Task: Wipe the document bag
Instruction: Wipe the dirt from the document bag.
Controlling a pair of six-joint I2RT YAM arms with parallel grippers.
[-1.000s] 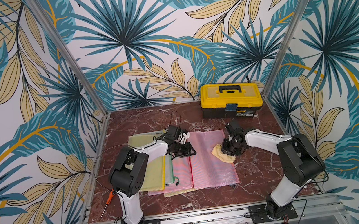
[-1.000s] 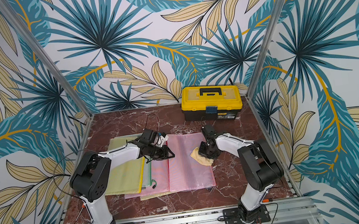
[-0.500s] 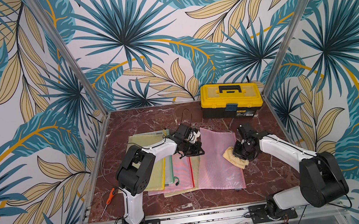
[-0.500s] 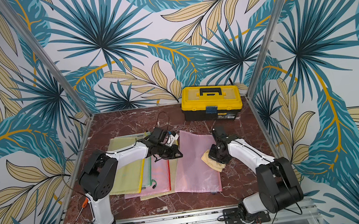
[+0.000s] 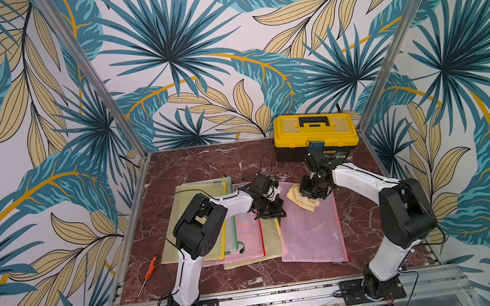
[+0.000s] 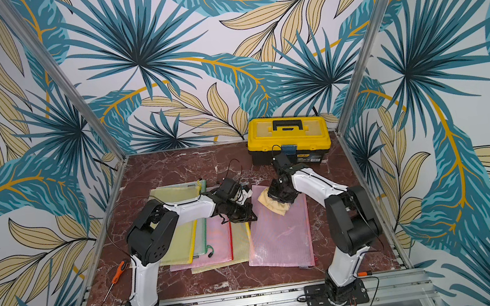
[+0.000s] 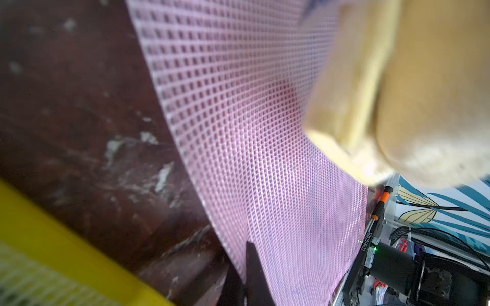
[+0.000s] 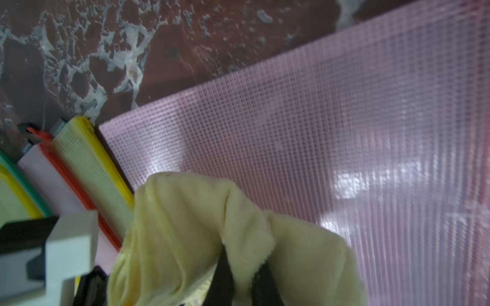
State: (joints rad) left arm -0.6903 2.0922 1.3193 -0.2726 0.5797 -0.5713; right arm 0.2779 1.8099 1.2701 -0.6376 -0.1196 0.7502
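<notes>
Left gripper (image 5: 272,213) is pressed together, pinching the left edge of the pink document bag (image 5: 312,235) — bag flat on the table, just right of the bag stack (image 5: 242,241). Right gripper (image 5: 314,195) pinches the yellow cloth (image 5: 298,198) — cloth just above the bag's far end.

The pink document bag (image 5: 312,231) no longer overlaps the stack of bags (image 5: 236,241). It now lies beside it, nearer the table's right edge. The left gripper (image 5: 272,213) is further right too, now pinched on the bag's left edge. The right gripper (image 5: 315,194) now holds its cloth (image 5: 299,199) raised near the bag's far left corner instead of its right edge.
</notes>
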